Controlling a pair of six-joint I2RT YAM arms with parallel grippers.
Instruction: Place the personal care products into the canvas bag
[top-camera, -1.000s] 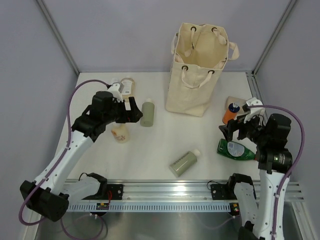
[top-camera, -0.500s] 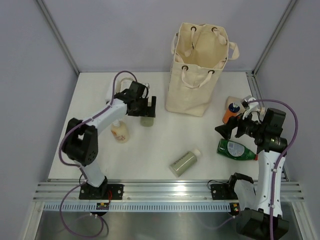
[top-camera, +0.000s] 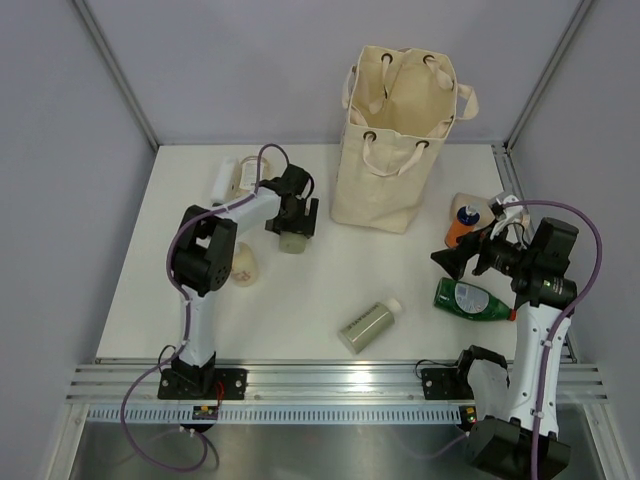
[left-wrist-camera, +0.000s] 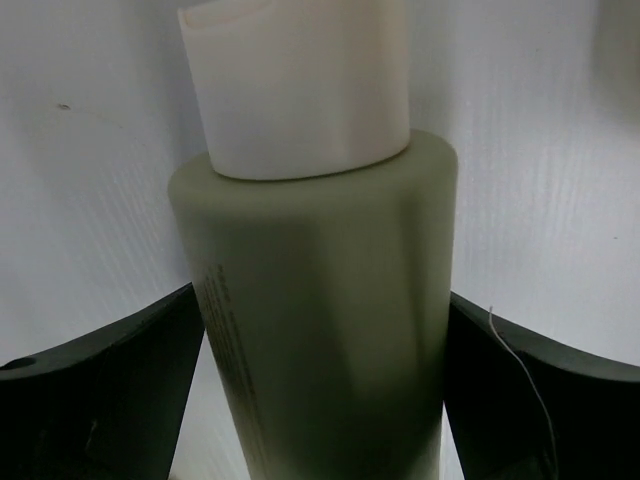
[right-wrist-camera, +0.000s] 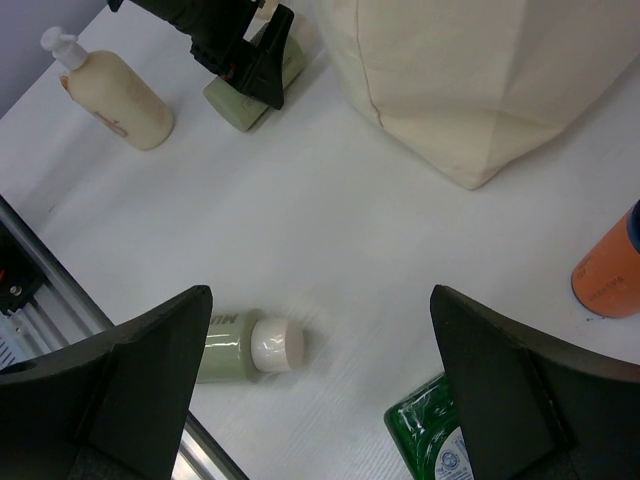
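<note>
Sage-green bottle (left-wrist-camera: 320, 330) lies on the desk (top-camera: 320, 285) just left of the canvas bag (top-camera: 380, 200); the left gripper (top-camera: 292, 222) straddles it, jaws apart along either flank (whether they press yet, I cannot tell); the right gripper (top-camera: 460, 262) hovers with jaws spread wide, empty. Likely slip: the smooth round body squirting out if squeezed off-centre; likely snag: the tall bag's rim and rope handles (top-camera: 466, 100), or the bag tipping if nudged. A peach pump bottle (top-camera: 243, 265) sits beside the left elbow; a second sage bottle (top-camera: 368, 325), a dark green bottle (top-camera: 470, 300) and an orange bottle (top-camera: 462, 225) lie elsewhere.
</note>
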